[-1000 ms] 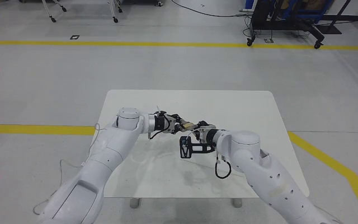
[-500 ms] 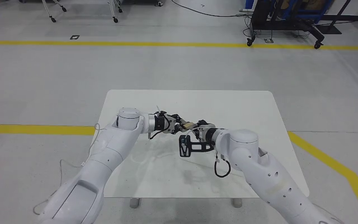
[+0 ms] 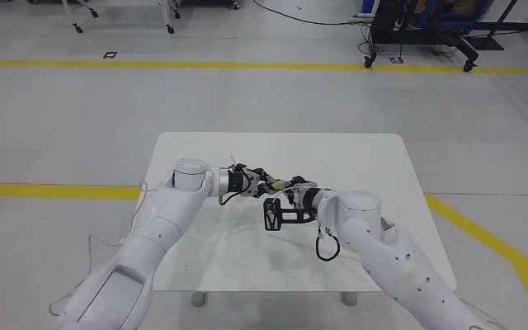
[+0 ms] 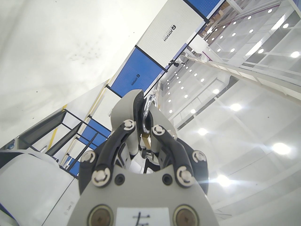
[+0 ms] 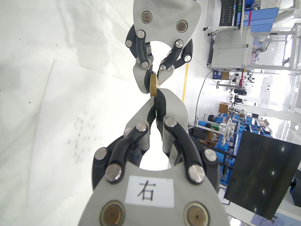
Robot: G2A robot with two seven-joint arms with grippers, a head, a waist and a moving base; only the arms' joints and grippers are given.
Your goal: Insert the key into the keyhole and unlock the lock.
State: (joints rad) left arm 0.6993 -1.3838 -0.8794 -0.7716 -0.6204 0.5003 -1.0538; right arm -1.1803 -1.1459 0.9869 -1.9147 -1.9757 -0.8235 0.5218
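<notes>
Right wrist view: left gripper (image 5: 151,81) clamps the brass lock (image 5: 154,88) above the table (image 3: 198,148), while right gripper (image 5: 156,99), pinched shut (key presumably hidden between its pads), meets the lock's end head-on, axes aligned.

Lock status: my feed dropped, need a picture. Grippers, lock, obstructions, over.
Left gripper shut on lock, over table. Right gripper shut, tips at lock's brass end; key itself not discernible. Nothing else in the way.
</notes>
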